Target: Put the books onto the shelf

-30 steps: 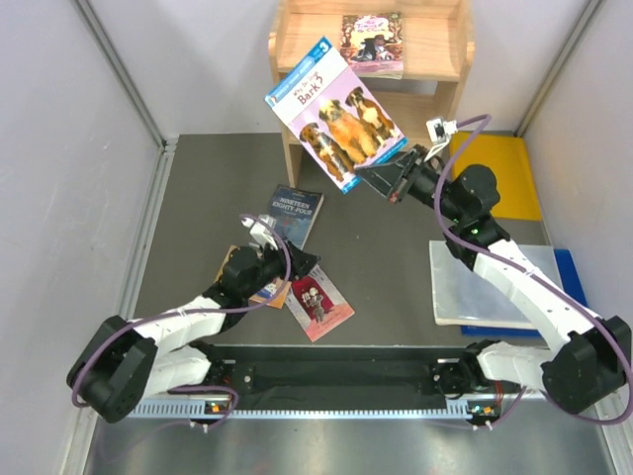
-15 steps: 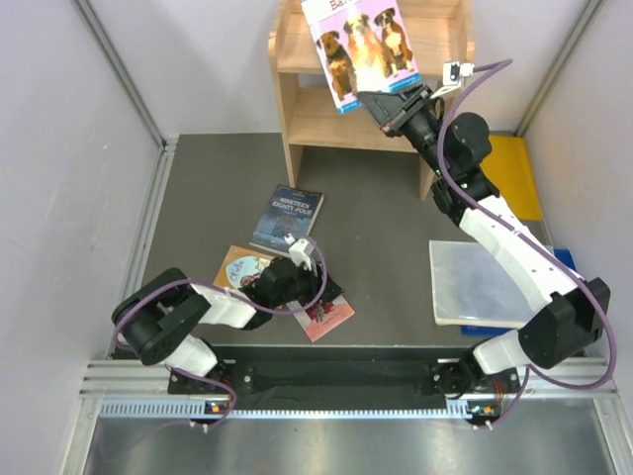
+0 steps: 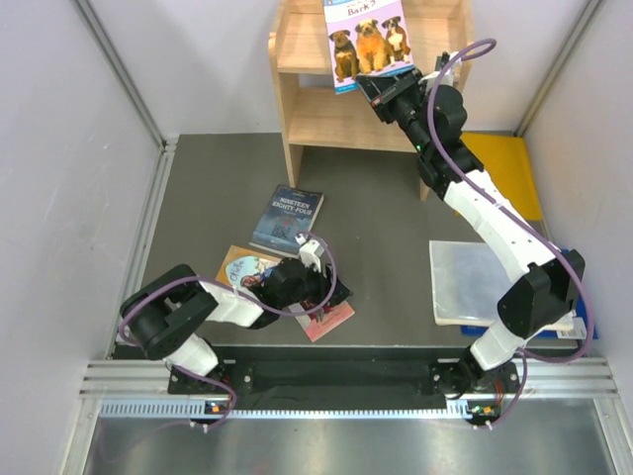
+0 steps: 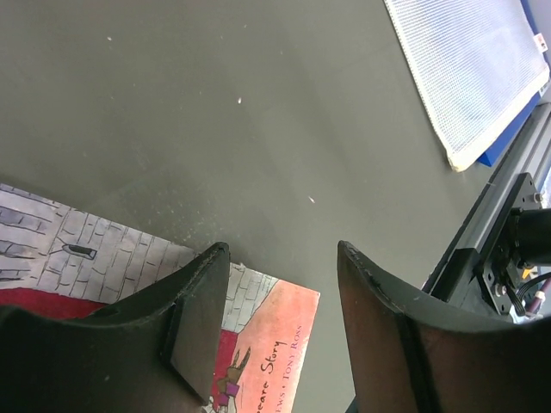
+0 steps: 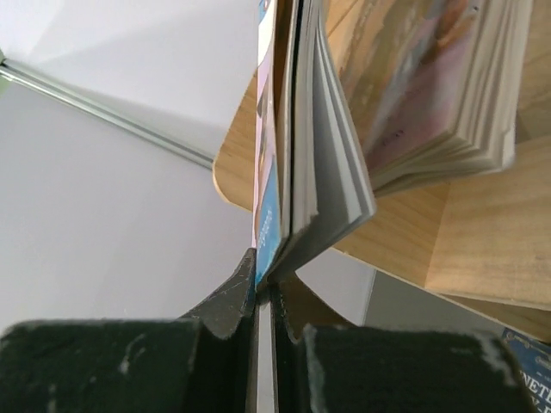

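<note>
Fingers of the right gripper [image 3: 388, 85] are clamping shut on the lower edge of the light blue and white paperback with three dogs on its cover [image 3: 368, 40]. The right arm is reaching far forward, holding that book cover-up over the top tier of the small pale wooden two-tier shelf [image 3: 297, 109] at the back of the dark grey table [image 3: 396, 228]. From the right wrist camera the book's pages are fanning slightly open above the closed jaws, and just beyond it a pink-covered paperback [image 5: 430, 86] is lying flat on the shelf's upper board — whether the two books are touching I cannot tell. The left gripper [image 3: 326, 292] is hanging low near the front of the table with its fingers [image 4: 202, 318] standing apart and gripping nothing. One finger is sitting over the cover of the red-covered paperback [image 4: 258, 344], which is lying flat beneath, and the other is sitting past its corner, though contact is not clear. Just beside that book, to the left, the orange paperback [image 3: 240, 267] is lying partly under the left arm, and the dark blue paperback [image 3: 288, 220] is lying a little farther back. On the right side a white mesh pouch [image 3: 475, 282] is resting flat near the front, and a plain yellow folder [image 3: 514, 168] is lying beside the shelf's right panel.
</note>
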